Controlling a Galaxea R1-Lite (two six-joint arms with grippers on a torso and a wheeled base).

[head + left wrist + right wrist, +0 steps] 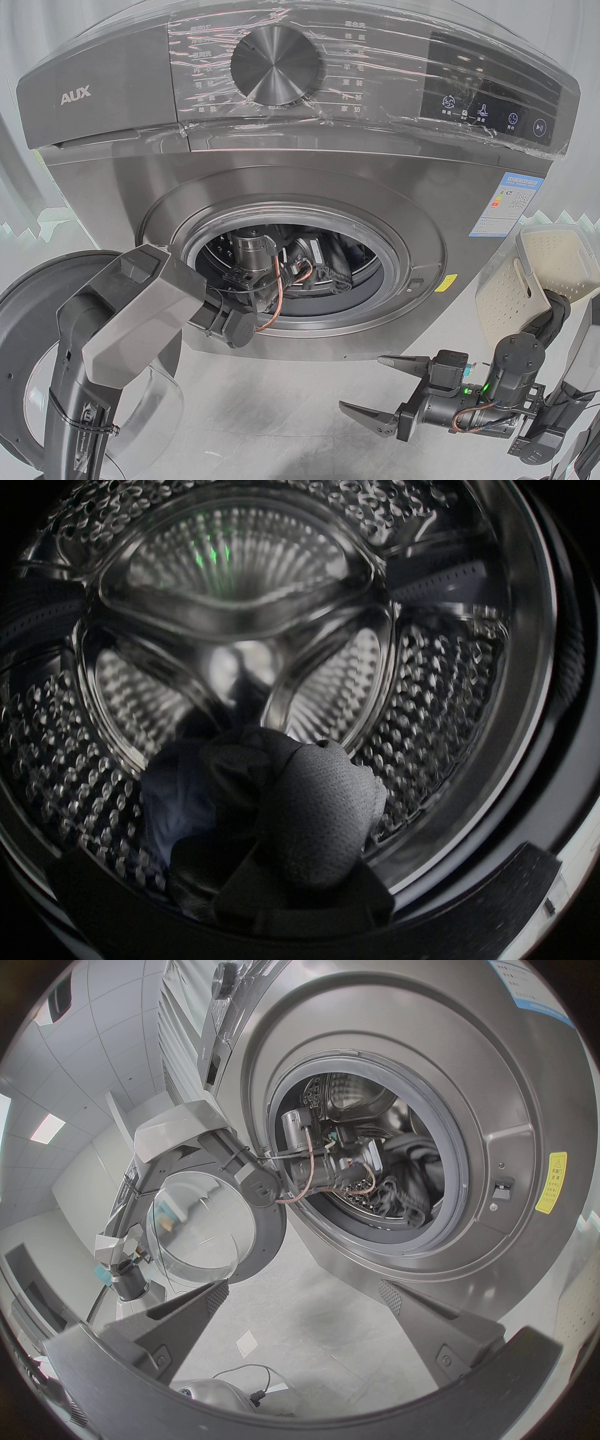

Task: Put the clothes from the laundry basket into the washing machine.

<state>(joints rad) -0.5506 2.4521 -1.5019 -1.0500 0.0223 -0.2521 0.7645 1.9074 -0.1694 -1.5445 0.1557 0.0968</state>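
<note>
The head view looks down, close, at the washer front, with its opening mid-frame. The left wrist view sits inside the drum, facing its back wall at close range. The right wrist view looks from low outside, past its own spread end effector, at that same opening.

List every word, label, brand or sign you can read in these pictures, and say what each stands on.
"AUX": top left front of the washing machine.
Characters ringing the dial, under plastic film: too blurred to read.
Captions under the touch panel icons: too small to read.
Blue-and-white label on the front right: too small to read.
Yellow sticker beside the door opening: too small to read.
</note>
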